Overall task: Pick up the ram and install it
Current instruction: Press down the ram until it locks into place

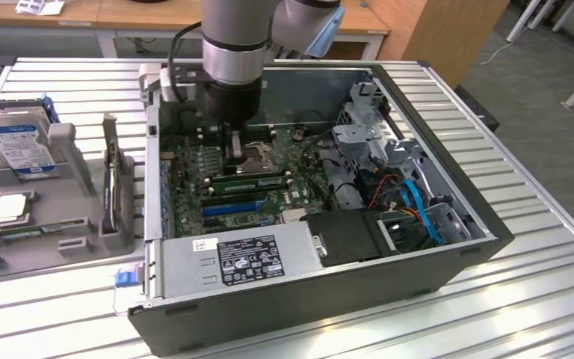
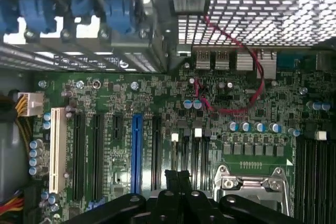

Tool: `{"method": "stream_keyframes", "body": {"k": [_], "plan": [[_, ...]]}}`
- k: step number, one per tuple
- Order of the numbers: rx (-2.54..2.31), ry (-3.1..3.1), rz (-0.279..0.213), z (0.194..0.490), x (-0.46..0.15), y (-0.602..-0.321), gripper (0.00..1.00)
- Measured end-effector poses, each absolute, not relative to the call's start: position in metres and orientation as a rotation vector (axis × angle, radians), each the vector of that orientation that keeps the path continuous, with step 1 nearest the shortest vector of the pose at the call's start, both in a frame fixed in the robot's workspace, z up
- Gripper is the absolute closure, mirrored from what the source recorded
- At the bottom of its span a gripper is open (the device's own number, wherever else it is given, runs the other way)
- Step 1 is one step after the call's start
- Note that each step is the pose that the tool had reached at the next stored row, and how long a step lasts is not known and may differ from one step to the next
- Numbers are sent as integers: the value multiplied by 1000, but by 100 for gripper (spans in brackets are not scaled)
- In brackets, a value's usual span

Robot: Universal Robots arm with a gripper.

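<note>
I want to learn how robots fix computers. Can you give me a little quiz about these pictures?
1. True or false: the hard drive sits outside the case.
2. The fingers are: A open, B shut, C gone.
3. Fill in: the arm reaches down over the green ___.
Key: 1 true; 2 B; 3 motherboard.

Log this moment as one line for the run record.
gripper: shut, holding nothing visible | position: low inside computer case, over motherboard | ram: seated in slot
</note>
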State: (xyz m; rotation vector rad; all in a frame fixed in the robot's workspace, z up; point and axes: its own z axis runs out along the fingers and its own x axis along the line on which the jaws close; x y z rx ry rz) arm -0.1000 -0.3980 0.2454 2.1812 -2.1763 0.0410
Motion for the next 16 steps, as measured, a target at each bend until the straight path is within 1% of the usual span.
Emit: {"method": "stream_keyframes", "body": {"k": [3,16], "plan": [[2175,-2169,27,246,-91,-398,89],[2208,-2138,26,246,-63,-399,89]]}}
